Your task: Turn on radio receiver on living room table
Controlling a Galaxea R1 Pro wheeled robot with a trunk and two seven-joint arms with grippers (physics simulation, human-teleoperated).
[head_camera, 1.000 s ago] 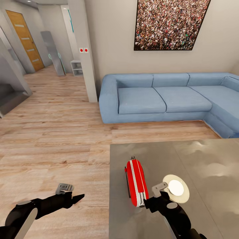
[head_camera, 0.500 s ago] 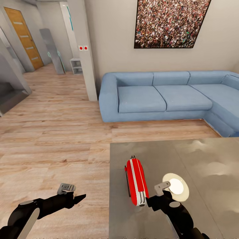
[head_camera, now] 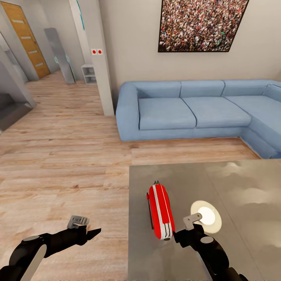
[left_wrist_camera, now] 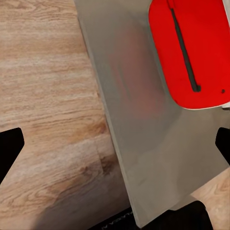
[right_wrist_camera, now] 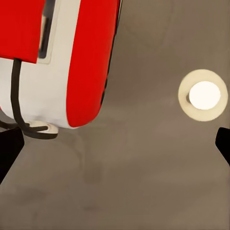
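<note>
The red radio receiver [head_camera: 160,212] with white trim stripes lies on the glossy grey table [head_camera: 242,187], close to the table's left edge. My right gripper [head_camera: 175,236] is open and hovers at the radio's near end, just to its right. In the right wrist view the radio [right_wrist_camera: 81,57] and its thin wire handle sit ahead of the open right gripper [right_wrist_camera: 115,146], apart from its fingers. My left gripper [head_camera: 93,233] is open and hangs over the wood floor left of the table. In the left wrist view the radio [left_wrist_camera: 191,48] lies beyond the table edge, ahead of the left gripper [left_wrist_camera: 115,143].
A round white-cream ceiling lamp is reflected in the table right of the radio. A blue sectional sofa [head_camera: 187,111] stands beyond the table under a framed crowd picture [head_camera: 201,24]. Wood floor [head_camera: 66,164] stretches left toward a hallway.
The whole head view has shifted slightly, so the camera moved. My right gripper has edged a little rightward beside the radio's near end. The radio and left gripper have kept their places.
</note>
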